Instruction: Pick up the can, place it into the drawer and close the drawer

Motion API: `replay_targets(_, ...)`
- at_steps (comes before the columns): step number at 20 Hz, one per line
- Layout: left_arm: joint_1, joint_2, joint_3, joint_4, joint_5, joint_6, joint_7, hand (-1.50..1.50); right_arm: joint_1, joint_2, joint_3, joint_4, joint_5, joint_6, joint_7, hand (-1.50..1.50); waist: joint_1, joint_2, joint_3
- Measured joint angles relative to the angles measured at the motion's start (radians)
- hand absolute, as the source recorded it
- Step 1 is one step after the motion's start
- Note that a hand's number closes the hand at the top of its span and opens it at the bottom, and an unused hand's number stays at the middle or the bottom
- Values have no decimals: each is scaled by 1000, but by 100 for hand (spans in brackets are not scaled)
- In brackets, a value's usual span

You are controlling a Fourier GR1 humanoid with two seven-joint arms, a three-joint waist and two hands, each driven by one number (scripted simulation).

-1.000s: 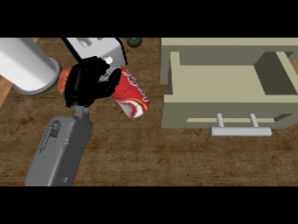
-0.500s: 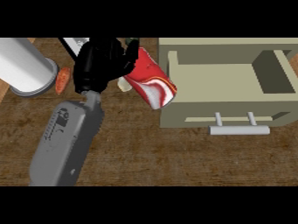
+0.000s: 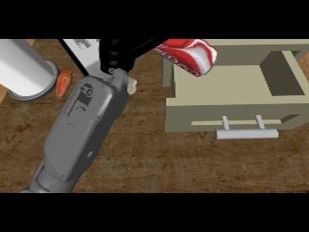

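The red and white can (image 3: pixel 191 55) is tilted in the air over the back left corner of the open beige drawer (image 3: pixel 197 111). My left hand (image 3: pixel 120 54) is curled on the can's left end, just left of the drawer's side wall. Its grey forearm (image 3: pixel 83 122) runs down to the lower left. The drawer's inside holds nothing, and its grey bar handle (image 3: pixel 246 133) faces me. My right hand does not show.
A large white cylinder (image 3: pixel 16 68) lies at the far left, with a small orange object (image 3: pixel 64 83) beside it. A white item (image 3: pixel 82 49) is partly hidden behind my hand. Wooden counter (image 3: pixel 183 163) lies in front of the drawer.
My left hand has carried the can up and to the right, from beside the cylinder to over the drawer's back left corner. The forearm has swung with it.
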Motion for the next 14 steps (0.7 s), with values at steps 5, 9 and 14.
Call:
replay_targets(5,-102,0,-31,103,41,54,-34,150,-7,3,3,-19,-4,-10,16,-150,-4,1,0)
replay_targets(9,-198,0,-37,211,83,69,-60,150,-16,7,7,-23,0,-12,25,-150,-9,3,0)
replay_targets(14,-278,0,-72,329,149,95,-111,150,-28,-4,2,-20,-2,-16,31,-150,-15,4,0)
